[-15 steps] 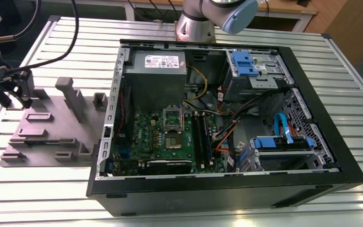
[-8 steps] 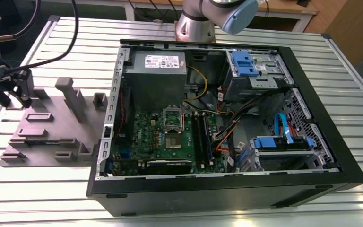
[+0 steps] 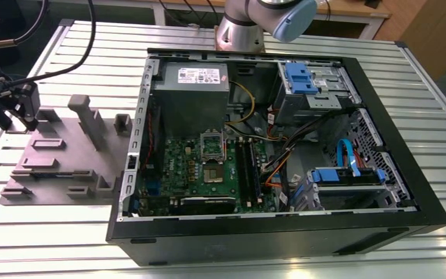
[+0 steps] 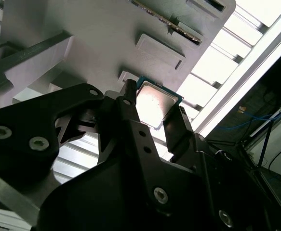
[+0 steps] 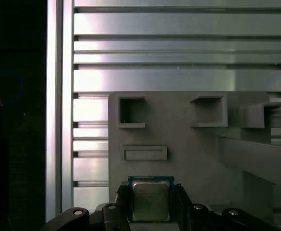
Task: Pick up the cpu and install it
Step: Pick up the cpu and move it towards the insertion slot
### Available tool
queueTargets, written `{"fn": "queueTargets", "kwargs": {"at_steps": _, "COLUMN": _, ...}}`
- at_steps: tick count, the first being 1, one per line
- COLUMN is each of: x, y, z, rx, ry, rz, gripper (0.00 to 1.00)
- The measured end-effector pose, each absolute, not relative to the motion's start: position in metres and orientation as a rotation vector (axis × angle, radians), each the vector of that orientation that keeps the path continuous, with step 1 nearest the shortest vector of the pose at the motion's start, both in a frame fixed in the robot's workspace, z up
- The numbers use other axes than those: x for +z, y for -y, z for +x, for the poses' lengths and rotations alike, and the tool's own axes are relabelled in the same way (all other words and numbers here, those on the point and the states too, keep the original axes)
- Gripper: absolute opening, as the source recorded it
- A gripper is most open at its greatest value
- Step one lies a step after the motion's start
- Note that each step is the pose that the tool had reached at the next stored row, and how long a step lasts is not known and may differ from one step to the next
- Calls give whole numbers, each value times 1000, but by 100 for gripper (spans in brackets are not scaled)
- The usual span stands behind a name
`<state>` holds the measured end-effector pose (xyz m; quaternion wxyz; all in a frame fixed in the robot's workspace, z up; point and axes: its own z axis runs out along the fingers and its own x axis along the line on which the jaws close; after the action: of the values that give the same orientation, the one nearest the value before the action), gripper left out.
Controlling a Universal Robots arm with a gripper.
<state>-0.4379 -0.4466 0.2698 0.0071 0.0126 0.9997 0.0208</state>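
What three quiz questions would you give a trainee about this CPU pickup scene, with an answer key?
1. Multiple choice: in the exterior view, the gripper is over A the grey fixture, B a keyboard, C a monitor.
2. True or false: the cpu is seated inside the computer case.
3. Fill in: the computer case stands to the exterior view's ___ of the grey fixture.

Key
1. A.
2. False. Both wrist views show the cpu at the gripper, over the grey fixture.
3. Right.
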Motion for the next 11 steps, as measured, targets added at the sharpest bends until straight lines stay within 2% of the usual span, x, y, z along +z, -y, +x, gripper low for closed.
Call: {"fn": "queueTargets", "kwargs": {"at_steps": 11, "x": 272, "y": 447, "z": -438, "rx": 65, "ry": -3127, "rz": 39, "gripper": 47}}
